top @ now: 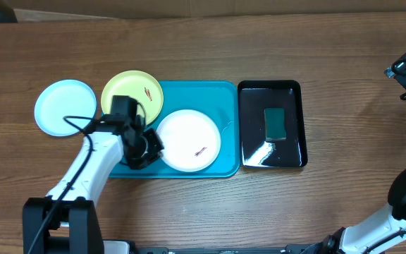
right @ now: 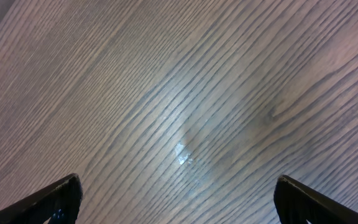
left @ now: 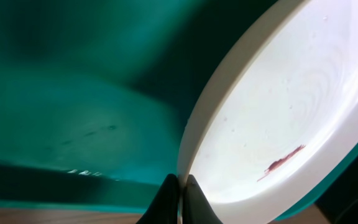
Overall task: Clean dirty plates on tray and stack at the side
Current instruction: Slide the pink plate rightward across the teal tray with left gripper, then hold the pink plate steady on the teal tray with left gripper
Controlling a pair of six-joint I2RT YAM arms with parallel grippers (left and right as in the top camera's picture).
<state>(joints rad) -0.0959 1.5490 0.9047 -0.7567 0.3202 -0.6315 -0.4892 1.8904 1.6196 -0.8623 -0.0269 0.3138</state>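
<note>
Three plates [top: 132, 95] lie at the left half of a wooden table [top: 344, 42], seen from overhead. The white plate [top: 189, 139] sits inside the turquoise tray [top: 224, 99], toward its near edge, and carries a reddish smear [top: 200, 151] on its face. The yellow-green plate [top: 134, 90] overlaps the tray's far left corner, with part of it reaching past the rim. It bears a small red speck. The light blue plate [top: 65, 107] rests on the table just left of the tray, beside the yellow-green plate.

Left gripper [left: 180, 186]: clenched on the left rim of the white plate. The wrist view shows the two dark fingers [left: 197, 208] pinched together with the plate's thin edge between them. The plate's face rises to the right above the tray floor.

Right gripper [right: 179, 208]: released, its fingers [right: 58, 202] spread wide over bare wood at the table's far right, well apart from both trays.

A glossy black tray [top: 252, 106] stands just right of the turquoise tray, touching or nearly touching it, and holds a green sponge [top: 275, 123] near its centre.
</note>
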